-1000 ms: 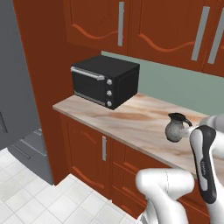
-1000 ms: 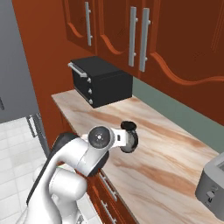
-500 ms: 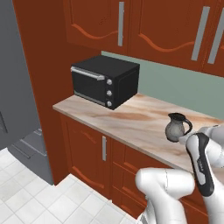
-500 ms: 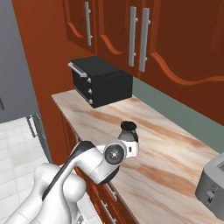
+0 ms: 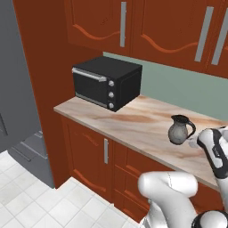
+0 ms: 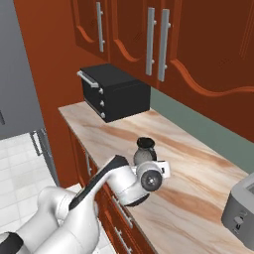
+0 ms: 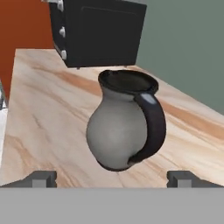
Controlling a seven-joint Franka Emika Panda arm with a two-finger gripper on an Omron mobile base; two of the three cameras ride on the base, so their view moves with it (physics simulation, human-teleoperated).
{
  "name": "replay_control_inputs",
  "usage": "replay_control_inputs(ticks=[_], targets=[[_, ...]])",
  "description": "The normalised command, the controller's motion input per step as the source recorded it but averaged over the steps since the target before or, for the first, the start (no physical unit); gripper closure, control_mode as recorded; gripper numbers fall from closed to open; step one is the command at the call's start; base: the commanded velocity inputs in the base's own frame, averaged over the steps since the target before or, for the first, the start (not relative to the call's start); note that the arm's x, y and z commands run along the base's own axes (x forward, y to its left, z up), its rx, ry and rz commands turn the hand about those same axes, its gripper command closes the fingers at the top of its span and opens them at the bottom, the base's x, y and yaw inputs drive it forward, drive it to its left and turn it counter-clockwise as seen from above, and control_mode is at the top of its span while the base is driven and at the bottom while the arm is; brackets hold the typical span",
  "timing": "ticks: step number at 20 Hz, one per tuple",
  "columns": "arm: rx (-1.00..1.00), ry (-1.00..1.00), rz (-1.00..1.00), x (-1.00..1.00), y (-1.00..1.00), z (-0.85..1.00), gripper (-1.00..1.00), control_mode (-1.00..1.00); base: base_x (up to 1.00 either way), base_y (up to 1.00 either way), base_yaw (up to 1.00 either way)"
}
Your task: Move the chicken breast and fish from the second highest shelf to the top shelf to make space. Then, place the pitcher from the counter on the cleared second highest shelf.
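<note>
I find the pitcher [image 7: 126, 127] upright on the counter [image 7: 39, 109], dead ahead of my fully spread, empty jaws, handle [image 7: 153, 124] turned right.

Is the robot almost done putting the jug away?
Not yet. The pitcher stands upright on the counter, near the black oven. The pincer is open, its fingertips still short of the pitcher and not gripping. Grabbing it and carrying it to the fridge shelf are left. The chicken and fish can't be checked here.
</note>
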Motion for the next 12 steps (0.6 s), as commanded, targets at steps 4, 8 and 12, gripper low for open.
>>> replay_control_inputs(ticks=[4,8,12], targets=[[-0.04,0.02,0.12,0.21,-0.41,0.00,-1.00,-1.00,0.00,0.00,0.00],[-0.02,0.00,0.06,0.29,-0.18,-0.01,-1.00,-1.00,0.00,0.00,0.00],[0.00,0.00,0.01,0.32,-0.02,-0.05,-1.00,-1.00,0.00,0.00,0.00]])
